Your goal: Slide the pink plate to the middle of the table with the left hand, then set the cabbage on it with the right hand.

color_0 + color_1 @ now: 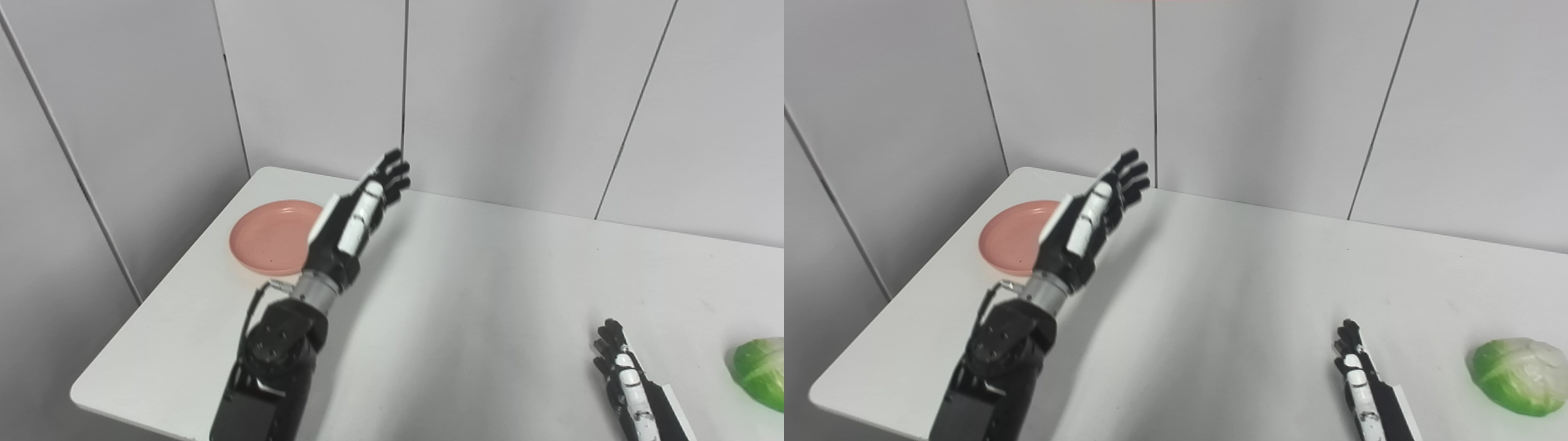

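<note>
1. At the far left corner of the white table (465,294) sits the pink plate (269,236)
2. The left hand (355,214) is up in the air beside the plate, fingers spread, holding nothing
3. The right hand (1356,373) lies flat and empty, near the green cabbage (1519,375) on the right

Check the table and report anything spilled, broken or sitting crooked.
Nothing stands out. The pink plate lies flat near the table's far left corner, the cabbage sits whole near the right edge, and no spill shows. The left hand hangs open beside the plate; the right hand holds nothing.
</note>
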Controlling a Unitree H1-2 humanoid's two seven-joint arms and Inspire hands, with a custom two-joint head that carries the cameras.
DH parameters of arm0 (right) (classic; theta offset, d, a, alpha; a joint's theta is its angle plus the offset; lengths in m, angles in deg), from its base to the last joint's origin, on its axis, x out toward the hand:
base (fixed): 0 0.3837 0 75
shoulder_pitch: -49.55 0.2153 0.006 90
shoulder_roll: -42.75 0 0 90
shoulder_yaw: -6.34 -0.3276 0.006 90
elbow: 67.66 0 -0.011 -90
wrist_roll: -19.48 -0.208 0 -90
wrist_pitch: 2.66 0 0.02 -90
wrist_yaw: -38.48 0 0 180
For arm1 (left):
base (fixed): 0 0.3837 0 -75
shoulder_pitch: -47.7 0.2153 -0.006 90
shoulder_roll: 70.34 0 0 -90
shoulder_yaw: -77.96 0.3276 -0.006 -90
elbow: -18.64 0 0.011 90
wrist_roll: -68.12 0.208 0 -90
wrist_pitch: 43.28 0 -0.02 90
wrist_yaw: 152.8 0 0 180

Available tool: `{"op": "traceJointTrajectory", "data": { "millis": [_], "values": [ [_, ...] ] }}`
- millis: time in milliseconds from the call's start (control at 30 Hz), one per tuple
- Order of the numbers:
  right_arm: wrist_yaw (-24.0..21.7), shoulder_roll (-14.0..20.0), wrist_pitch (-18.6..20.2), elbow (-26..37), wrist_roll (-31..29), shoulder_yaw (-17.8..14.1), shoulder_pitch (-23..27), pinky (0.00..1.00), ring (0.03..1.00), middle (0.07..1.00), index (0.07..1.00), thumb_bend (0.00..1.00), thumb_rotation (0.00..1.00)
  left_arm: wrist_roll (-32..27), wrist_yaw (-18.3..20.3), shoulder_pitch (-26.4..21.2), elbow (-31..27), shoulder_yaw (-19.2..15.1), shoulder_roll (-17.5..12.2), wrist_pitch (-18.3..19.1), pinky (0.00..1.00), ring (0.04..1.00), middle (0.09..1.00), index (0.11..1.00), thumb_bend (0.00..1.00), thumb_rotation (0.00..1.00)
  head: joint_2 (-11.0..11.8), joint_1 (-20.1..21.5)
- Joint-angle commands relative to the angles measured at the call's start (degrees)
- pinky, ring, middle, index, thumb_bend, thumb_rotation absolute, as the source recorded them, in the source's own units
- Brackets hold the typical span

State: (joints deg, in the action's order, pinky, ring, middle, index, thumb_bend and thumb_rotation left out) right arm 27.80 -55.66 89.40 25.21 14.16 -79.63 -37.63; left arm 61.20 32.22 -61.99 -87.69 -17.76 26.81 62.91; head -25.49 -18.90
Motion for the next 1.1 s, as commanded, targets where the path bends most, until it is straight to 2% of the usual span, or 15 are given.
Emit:
{"op": "traceJointTrajectory", "data": {
  "millis": [0,100,267,433,600,833,1067],
  "values": [
    [-0.2,0.1,0.99,-0.19,-0.32,-0.19,-0.59,1.0,1.0,1.0,1.0,0.09,1.0,-0.07,-0.25,-3.44,0.3,-0.97,-1.91,0.01,0.94,0.912,0.917,0.901,0.45,1.0,-0.04,-0.19],
    [-0.04,0.02,1.08,-0.12,-0.15,-0.18,-0.66,1.0,1.0,1.0,1.0,0.08,1.0,-1.54,0.19,-6.5,3.61,-3.19,-4.92,0.53,0.91,0.912,0.912,0.899,0.43,1.0,0.11,-0.43],
    [-0.1,0.01,1.37,-0.17,-0.2,-0.12,-0.57,1.0,1.0,1.0,1.0,0.1,1.0,-3.23,-0.99,-9.49,8.75,-7.1,-7.85,-0.1,0.88,0.889,0.897,0.884,0.44,1.0,0.49,-0.96],
    [-0.31,0.09,0.78,-0.53,-0.44,-0.2,-0.53,1.0,1.0,1.0,1.0,0.08,1.0,-4.32,-1.75,-11.5,16.8,-12.05,-11.32,-4.23,0.9,0.886,0.896,0.88,0.45,1.0,0.91,-1.66],
    [-0.67,0.27,0.62,-0.72,-1.1,-0.33,-0.49,1.0,1.0,1.0,1.0,0.08,1.0,-4.96,-2.69,-12.53,22.36,-15.02,-13.35,-6.93,0.9,0.886,0.893,0.876,0.43,1.0,0.74,-1.89],
    [-0.84,0.62,0.1,-0.71,-1.32,-0.42,-0.47,1.0,1.0,1.0,1.0,0.09,1.0,-5.87,-2.75,-13.39,28.21,-16.77,-15.85,-8.66,0.87,0.882,0.888,0.874,0.41,1.0,0.72,-3.05],
    [-0.61,0.76,0.33,-0.72,-1.39,-0.62,-0.46,1.0,1.0,1.0,1.0,0.09,1.0,-6.68,-3.26,-13.29,30.73,-17.38,-17.17,-7.92,0.91,0.911,0.913,0.888,0.4,1.0,0.59,-3.47]
  ]
}}
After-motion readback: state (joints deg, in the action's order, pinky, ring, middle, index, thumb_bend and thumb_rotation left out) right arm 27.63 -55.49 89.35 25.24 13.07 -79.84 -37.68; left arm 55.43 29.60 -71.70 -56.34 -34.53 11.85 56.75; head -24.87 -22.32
